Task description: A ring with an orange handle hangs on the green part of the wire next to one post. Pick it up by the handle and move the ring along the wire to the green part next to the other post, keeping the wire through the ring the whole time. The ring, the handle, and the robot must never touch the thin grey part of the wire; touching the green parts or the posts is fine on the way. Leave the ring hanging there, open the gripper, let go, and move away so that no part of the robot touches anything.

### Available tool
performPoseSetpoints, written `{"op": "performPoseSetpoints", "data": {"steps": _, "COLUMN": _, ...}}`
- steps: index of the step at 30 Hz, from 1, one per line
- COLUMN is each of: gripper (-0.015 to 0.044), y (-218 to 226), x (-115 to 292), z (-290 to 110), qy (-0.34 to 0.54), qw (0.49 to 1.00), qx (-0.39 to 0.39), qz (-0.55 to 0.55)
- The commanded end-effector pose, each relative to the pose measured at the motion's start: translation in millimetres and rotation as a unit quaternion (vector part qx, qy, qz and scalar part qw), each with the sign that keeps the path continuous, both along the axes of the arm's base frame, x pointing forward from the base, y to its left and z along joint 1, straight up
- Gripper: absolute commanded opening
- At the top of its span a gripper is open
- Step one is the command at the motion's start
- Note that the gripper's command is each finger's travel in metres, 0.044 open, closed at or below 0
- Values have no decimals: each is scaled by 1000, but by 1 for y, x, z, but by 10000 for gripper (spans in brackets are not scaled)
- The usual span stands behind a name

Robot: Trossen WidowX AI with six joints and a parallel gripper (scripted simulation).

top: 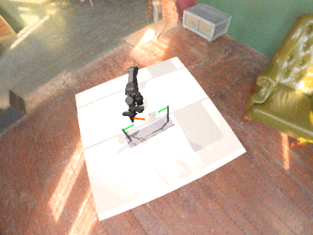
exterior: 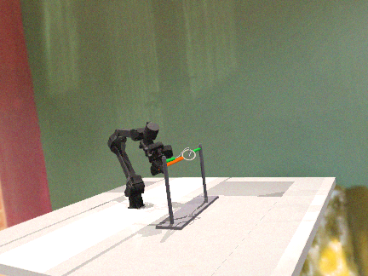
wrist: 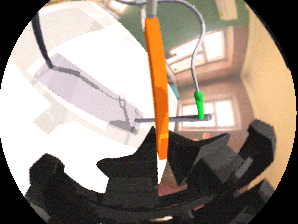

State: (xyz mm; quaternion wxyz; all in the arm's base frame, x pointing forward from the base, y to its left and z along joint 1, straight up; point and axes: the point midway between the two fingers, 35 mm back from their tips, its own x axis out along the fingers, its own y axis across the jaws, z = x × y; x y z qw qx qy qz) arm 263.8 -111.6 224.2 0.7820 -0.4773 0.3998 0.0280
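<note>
My gripper [top: 133, 118] [wrist: 155, 128] is shut on the orange handle [top: 139, 118] [exterior: 175, 162] [wrist: 159, 90], near its end. The pale ring [exterior: 188, 154] at the handle's other end is off the green parts, over the thin grey wire [wrist: 194, 65] between them. Whether it touches the wire is too small to tell. One green part [top: 128, 127] [exterior: 170, 160] [wrist: 200, 104] is by the near-left post [top: 127, 135] [exterior: 169, 192] [wrist: 185, 119]. The other green part [top: 163, 109] [exterior: 197, 149] is by the far post [top: 168, 114] [exterior: 204, 175] [wrist: 41, 42].
The grey base [top: 151, 134] [exterior: 192, 214] [wrist: 85, 90] carries both posts on the white table [top: 152, 188] [exterior: 247, 238]. The arm stands behind the wire, opposite the side facing the exterior camera. Its wrist is close to the near-left post and that green end.
</note>
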Motion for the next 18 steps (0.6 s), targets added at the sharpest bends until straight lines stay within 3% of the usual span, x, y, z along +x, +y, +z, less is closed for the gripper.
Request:
{"op": "performPoseSetpoints", "data": {"steps": 1, "gripper": -150, "y": 7, "x": -5, "z": -10, "qy": 15, "qw": 999, "qx": 42, "qz": -11}}
{"op": "performPoseSetpoints", "data": {"steps": 18, "gripper": -150, "y": 52, "x": -30, "z": -41, "qy": 85, "qw": 960, "qx": 257, "qz": -72}}
